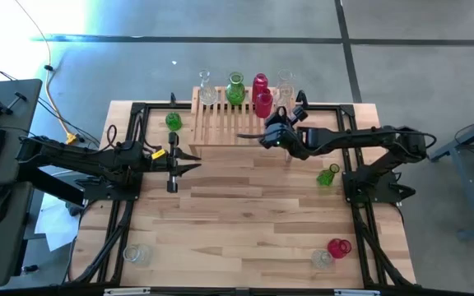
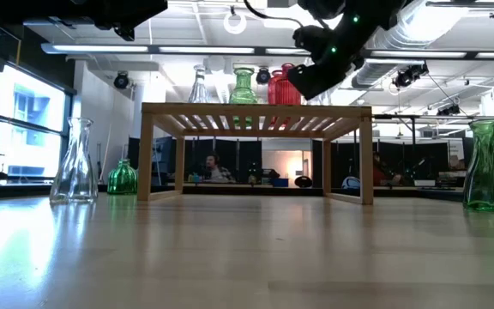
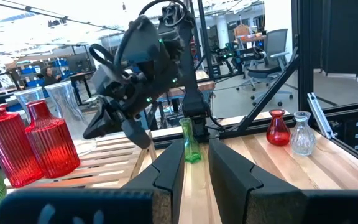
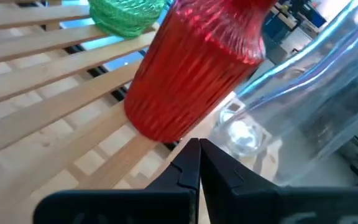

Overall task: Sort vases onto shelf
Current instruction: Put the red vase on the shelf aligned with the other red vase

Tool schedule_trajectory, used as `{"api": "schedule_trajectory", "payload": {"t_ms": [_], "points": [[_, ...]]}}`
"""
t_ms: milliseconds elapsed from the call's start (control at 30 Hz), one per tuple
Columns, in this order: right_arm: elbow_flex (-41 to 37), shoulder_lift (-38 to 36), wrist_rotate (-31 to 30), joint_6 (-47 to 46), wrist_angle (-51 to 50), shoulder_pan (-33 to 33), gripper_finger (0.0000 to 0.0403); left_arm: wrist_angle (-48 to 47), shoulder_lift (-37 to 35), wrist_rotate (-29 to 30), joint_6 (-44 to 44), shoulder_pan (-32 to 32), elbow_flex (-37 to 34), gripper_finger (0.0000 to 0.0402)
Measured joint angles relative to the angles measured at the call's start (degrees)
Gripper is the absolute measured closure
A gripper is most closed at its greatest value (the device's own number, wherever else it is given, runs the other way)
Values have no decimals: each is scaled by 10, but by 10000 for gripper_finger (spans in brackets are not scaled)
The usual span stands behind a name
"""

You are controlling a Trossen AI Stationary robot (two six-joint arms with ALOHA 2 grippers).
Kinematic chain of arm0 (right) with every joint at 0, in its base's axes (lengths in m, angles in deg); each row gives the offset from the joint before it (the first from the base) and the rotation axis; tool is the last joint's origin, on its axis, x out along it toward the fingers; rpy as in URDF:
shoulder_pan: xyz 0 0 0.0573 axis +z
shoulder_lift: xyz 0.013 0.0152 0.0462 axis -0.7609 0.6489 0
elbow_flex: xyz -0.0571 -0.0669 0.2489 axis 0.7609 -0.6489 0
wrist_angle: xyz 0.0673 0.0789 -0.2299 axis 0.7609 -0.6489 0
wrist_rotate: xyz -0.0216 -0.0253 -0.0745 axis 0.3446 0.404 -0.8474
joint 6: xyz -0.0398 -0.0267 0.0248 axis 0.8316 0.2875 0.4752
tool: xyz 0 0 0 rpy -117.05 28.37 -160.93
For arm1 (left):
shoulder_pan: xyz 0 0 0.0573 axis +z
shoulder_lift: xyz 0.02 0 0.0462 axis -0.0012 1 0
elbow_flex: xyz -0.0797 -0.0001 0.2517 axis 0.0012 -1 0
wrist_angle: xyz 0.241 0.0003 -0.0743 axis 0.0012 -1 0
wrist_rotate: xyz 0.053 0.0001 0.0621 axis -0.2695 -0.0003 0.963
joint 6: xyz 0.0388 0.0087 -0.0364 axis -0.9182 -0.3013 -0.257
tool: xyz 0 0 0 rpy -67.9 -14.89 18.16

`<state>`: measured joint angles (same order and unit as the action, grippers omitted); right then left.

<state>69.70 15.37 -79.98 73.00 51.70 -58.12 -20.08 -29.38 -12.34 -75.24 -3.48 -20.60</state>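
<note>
The right hand (image 1: pixel 263 136) is hovering over the front edge of the shelf (image 1: pixel 220 123), just in front of the nearer red vase (image 1: pixel 263 104), and its two fingers (image 4: pixel 194 167) are pressing together with nothing between them. In the right wrist view that red vase (image 4: pixel 194 74) is standing on the slats close ahead of the fingertips, with a green vase (image 4: pixel 126 14) behind it and a clear vase (image 4: pixel 319 99) beside it. Along the back of the shelf a clear vase (image 1: pixel 206 90), a green vase (image 1: pixel 235 87), a second red vase (image 1: pixel 259 83) and another clear vase (image 1: pixel 285 85) are standing in a row. The left hand (image 1: pixel 196 159) is waiting over the table (image 1: pixel 245 222) in front of the shelf's left end, its fingers (image 3: pixel 169 168) standing a little apart and gripping nothing. Off the shelf, a small green vase (image 1: pixel 174 121) is sitting on the table just left of it, a taller green vase (image 1: pixel 327 175) is standing near the right arm's base, a red vase (image 1: pixel 339 247) and a clear one (image 1: pixel 322 260) are sitting together near the front right corner, and another clear vase (image 1: pixel 137 254) is resting near the front left corner.
</note>
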Motion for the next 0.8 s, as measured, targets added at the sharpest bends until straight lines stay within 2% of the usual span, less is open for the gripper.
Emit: {"api": "schedule_trajectory", "payload": {"t_ms": [233, 800], "points": [[0, 0, 43, 20, 43, -17, 401, 0, 0, 0, 0, 0, 0, 339], [0, 0, 51, 56, 97, -24, 401, 0, 0, 0, 0, 0, 0, 339]]}}
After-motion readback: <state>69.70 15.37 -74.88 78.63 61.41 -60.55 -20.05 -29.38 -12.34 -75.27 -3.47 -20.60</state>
